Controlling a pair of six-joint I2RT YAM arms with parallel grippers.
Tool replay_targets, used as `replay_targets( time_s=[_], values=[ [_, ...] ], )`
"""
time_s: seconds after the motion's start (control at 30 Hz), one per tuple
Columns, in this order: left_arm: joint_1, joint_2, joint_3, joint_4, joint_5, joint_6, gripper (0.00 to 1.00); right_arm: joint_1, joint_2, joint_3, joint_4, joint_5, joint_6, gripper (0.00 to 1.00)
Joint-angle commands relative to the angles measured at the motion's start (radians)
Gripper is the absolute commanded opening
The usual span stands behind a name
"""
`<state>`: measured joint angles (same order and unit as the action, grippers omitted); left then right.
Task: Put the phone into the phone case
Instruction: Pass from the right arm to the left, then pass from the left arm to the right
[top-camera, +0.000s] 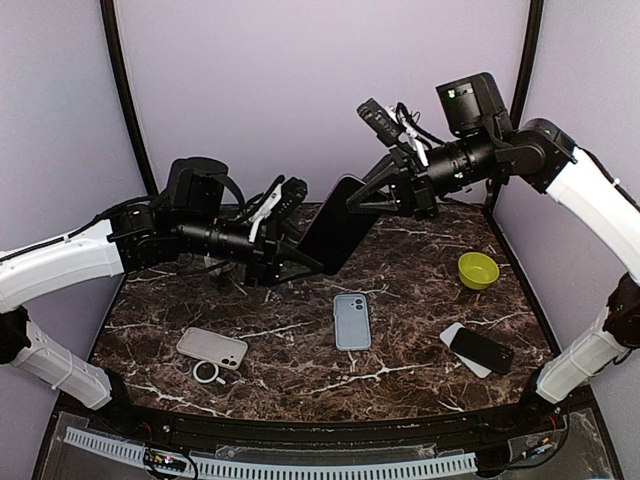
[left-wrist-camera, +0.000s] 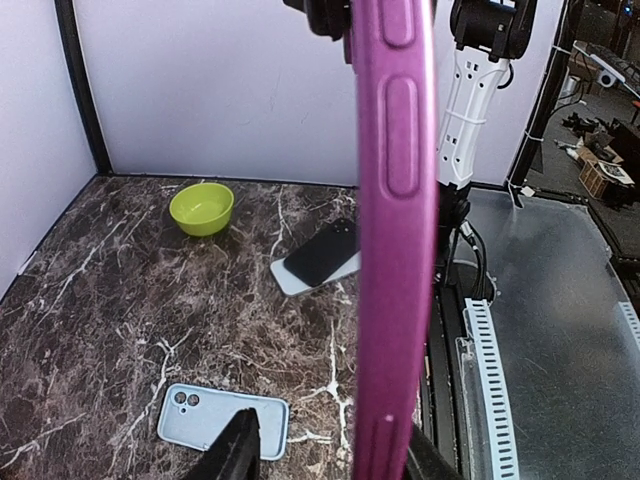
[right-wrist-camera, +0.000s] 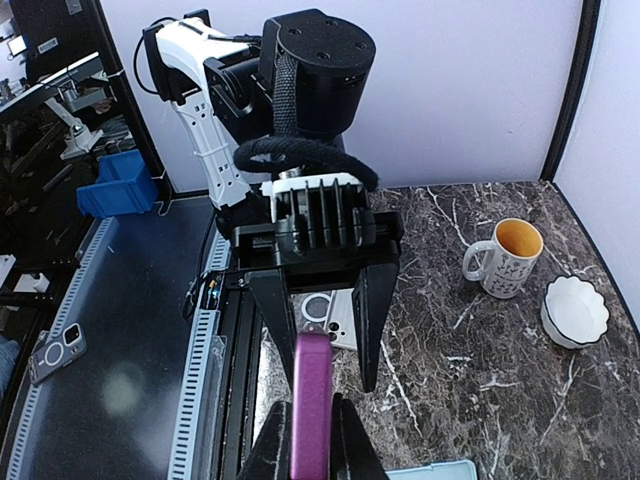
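A magenta phone case hangs in mid-air over the middle of the table, held between both arms. I cannot tell whether a phone sits in it. My right gripper is shut on its upper end, and its fingers pinch the case edge in the right wrist view. My left gripper is open around the lower end. In the left wrist view the case runs upright beside one finger, with a wide gap to the other finger. A black phone lies on a white slab at the table's right.
A light blue case lies flat at the centre front. A grey-white phone or case and a ring lie front left. A green bowl stands at the right. A mug and a white bowl stand behind the left arm.
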<state>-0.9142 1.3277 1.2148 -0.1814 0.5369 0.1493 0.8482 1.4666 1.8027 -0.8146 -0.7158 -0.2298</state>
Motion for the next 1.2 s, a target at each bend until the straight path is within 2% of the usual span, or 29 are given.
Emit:
replay_targets(
  time_s=[0.0, 0.1, 0.17, 0.2, 0.23, 0.27, 0.33, 0.47, 0.5, 0.57, 0.6, 0.67, 0.7, 0.8, 0.9, 1.07, 1.17],
  values=[
    [0.000, -0.012, 0.023, 0.008, 0.036, -0.010, 0.40, 0.015, 0.009, 0.043, 0.046, -0.032, -0.025, 0.00],
    [0.000, -0.018, 0.022, 0.008, 0.061, -0.006, 0.44, 0.018, 0.024, 0.058, 0.037, -0.027, -0.032, 0.00],
    [0.000, -0.020, 0.018, 0.011, 0.064, -0.005, 0.43, 0.017, 0.033, 0.068, 0.036, -0.024, -0.031, 0.00],
    [0.000, -0.021, 0.016, 0.014, 0.062, -0.006, 0.33, 0.018, 0.035, 0.070, 0.036, -0.026, -0.031, 0.00],
    [0.001, -0.019, 0.014, 0.018, 0.062, -0.006, 0.27, 0.018, 0.036, 0.070, 0.035, -0.027, -0.032, 0.00],
    [0.001, -0.019, 0.012, 0.020, 0.065, -0.009, 0.14, 0.018, 0.037, 0.071, 0.033, -0.027, -0.032, 0.00],
    [0.001, -0.022, 0.004, 0.033, 0.073, -0.017, 0.01, 0.019, 0.038, 0.073, 0.025, -0.020, -0.036, 0.00],
    [0.001, -0.037, -0.023, 0.083, 0.042, -0.045, 0.00, 0.018, 0.036, 0.068, 0.026, 0.010, -0.036, 0.00],
    [0.000, -0.041, -0.029, 0.107, 0.018, -0.052, 0.00, 0.018, 0.033, 0.061, 0.039, 0.026, -0.022, 0.06],
    [0.001, -0.054, -0.068, 0.159, -0.043, -0.074, 0.00, 0.018, 0.017, 0.028, 0.113, 0.101, 0.028, 0.52],
    [0.000, -0.068, -0.080, 0.184, -0.067, -0.090, 0.00, 0.019, 0.004, -0.001, 0.167, 0.136, 0.062, 0.67],
    [0.001, -0.098, -0.125, 0.261, -0.142, -0.104, 0.00, 0.018, -0.033, -0.084, 0.322, 0.283, 0.172, 0.87],
    [0.001, -0.118, -0.164, 0.326, -0.205, -0.115, 0.00, 0.018, -0.062, -0.162, 0.430, 0.350, 0.241, 0.92],
    [-0.001, -0.149, -0.233, 0.476, -0.344, -0.135, 0.00, 0.033, -0.110, -0.332, 0.731, 0.467, 0.460, 0.98],
    [-0.001, -0.150, -0.270, 0.535, -0.493, -0.160, 0.00, 0.085, -0.127, -0.437, 0.921, 0.627, 0.613, 0.99],
    [-0.001, -0.128, -0.285, 0.579, -0.594, -0.198, 0.00, 0.165, -0.077, -0.455, 0.978, 0.890, 0.733, 0.98],
    [-0.001, -0.122, -0.301, 0.598, -0.599, -0.215, 0.00, 0.179, -0.049, -0.457, 1.005, 0.947, 0.777, 0.99]
  ],
)
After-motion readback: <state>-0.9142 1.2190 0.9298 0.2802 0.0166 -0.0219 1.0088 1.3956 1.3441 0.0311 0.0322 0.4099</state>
